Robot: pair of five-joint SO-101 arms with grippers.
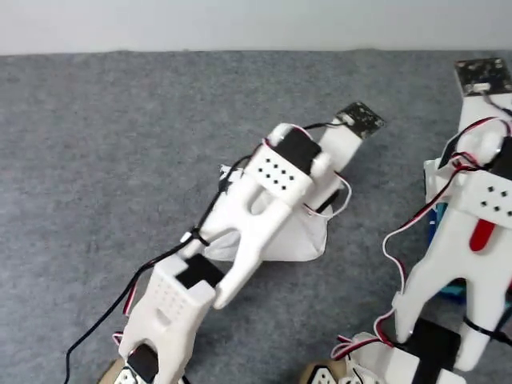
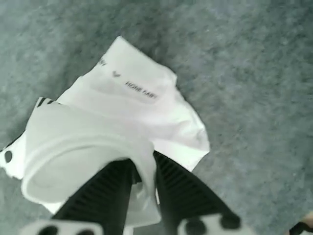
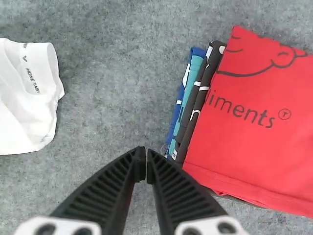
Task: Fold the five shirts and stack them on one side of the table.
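A white shirt, partly folded, lies on the grey table near the middle, under my left arm; its edge shows beside that arm. My left gripper is shut on a rolled fold at the near edge of that shirt. At the table's right side lies a stack of folded shirts with a red one on top and blue, teal and black layers beneath. My right gripper is shut on nothing above bare table, just beside the stack. The white shirt lies off to its other side.
Grey felt covers the whole table, with wide bare room at the left and back. The right arm stands over the stack, where red shows through it. A pale wall runs along the far edge.
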